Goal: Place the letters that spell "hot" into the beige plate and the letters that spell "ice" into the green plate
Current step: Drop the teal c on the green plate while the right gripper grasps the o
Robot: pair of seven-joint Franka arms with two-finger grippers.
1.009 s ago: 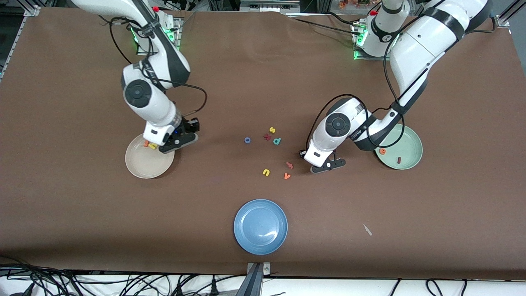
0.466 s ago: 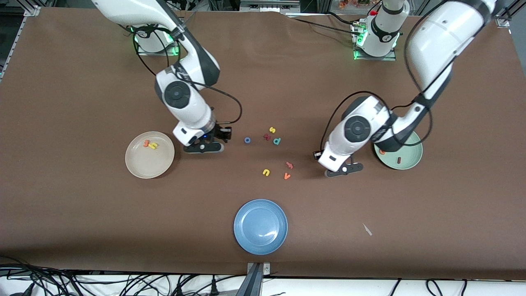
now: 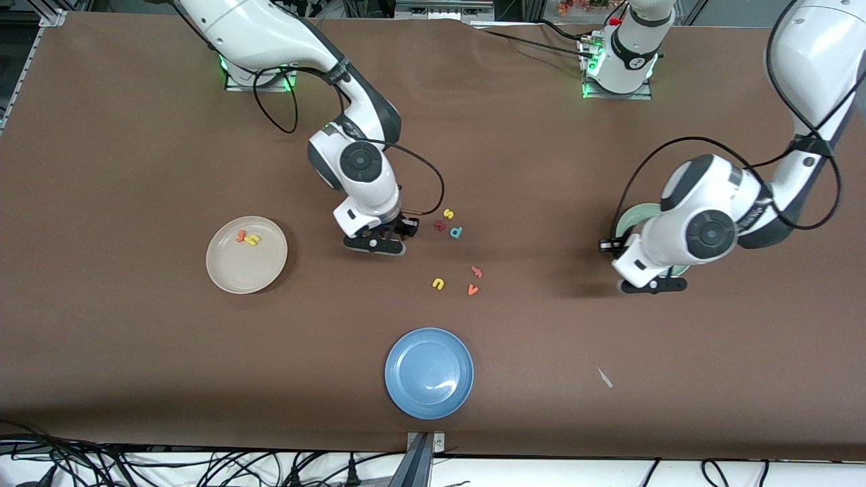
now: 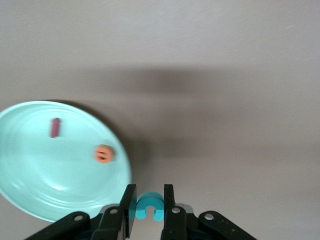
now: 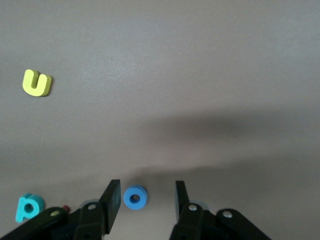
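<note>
My left gripper (image 4: 149, 190) is shut on the teal c (image 4: 149, 206) and hangs over the table just beside the rim of the green plate (image 4: 30, 175). The dark red i (image 4: 55, 127) and orange e (image 4: 104, 153) lie in that plate. In the front view the left gripper (image 3: 653, 285) and its arm cover most of the green plate (image 3: 630, 216). My right gripper (image 5: 145, 186) is open, and the blue o (image 5: 135, 198) lies on the table between its fingers. The beige plate (image 3: 237, 270) holds the orange t (image 3: 240, 236) and yellow h (image 3: 253, 239).
Loose letters lie mid-table: yellow s (image 3: 448, 214), teal p (image 3: 457, 232), a dark red piece (image 3: 440, 225), yellow u (image 3: 438, 283), orange v (image 3: 472, 289) and a reddish letter (image 3: 477, 272). The blue plate (image 3: 429, 373) sits nearest the front camera.
The right gripper has left the beige plate and crossed to the blue o. The left gripper has carried the teal c away from the loose letters to the green plate's rim.
</note>
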